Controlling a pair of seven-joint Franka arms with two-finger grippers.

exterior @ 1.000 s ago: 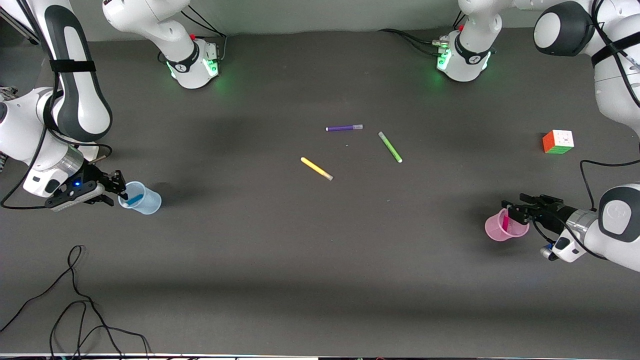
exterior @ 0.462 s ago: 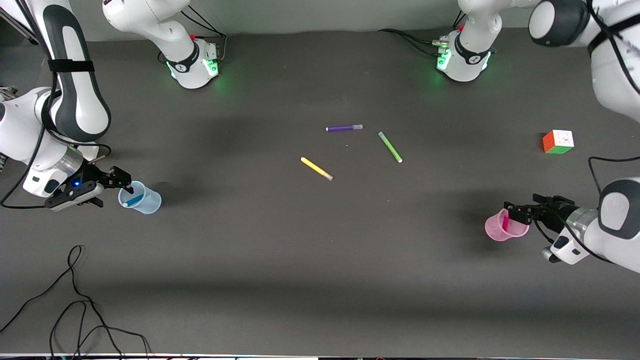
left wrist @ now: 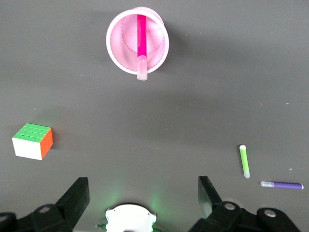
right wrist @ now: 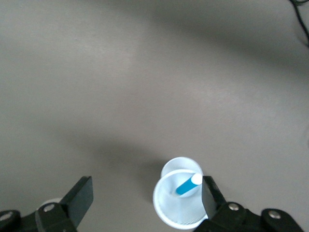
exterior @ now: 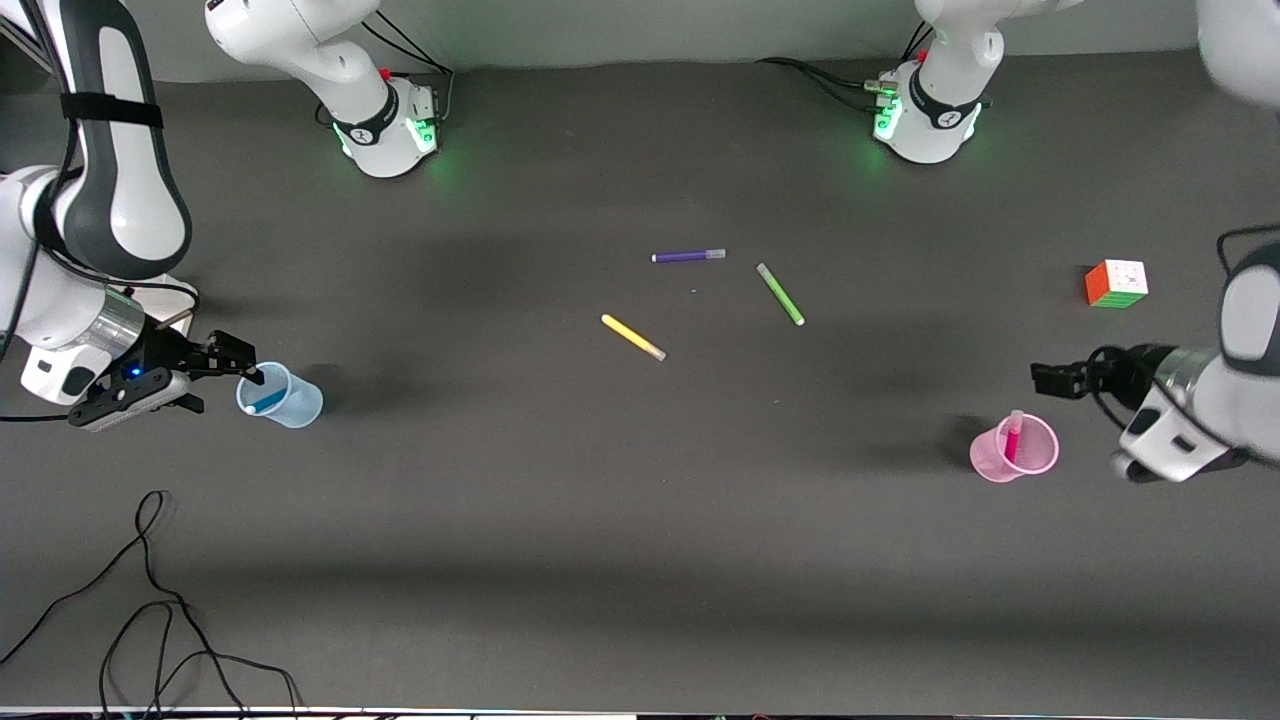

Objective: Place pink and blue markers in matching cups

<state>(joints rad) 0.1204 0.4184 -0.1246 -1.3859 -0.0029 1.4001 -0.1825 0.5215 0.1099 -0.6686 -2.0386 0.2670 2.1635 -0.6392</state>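
The pink cup stands near the left arm's end of the table with the pink marker upright in it. The left wrist view shows the cup and marker from above. My left gripper is open and empty, up in the air beside the cup. The pale blue cup stands near the right arm's end and holds the blue marker. My right gripper is open and empty, well above the cup's rim.
A purple marker, a green marker and a yellow marker lie mid-table. A colour cube sits toward the left arm's end. Loose black cables lie near the front edge at the right arm's end.
My left gripper has lifted off the pink cup and drawn away, leaving the pink marker in it. My right gripper has risen slightly from the blue cup. Both cups stayed put.
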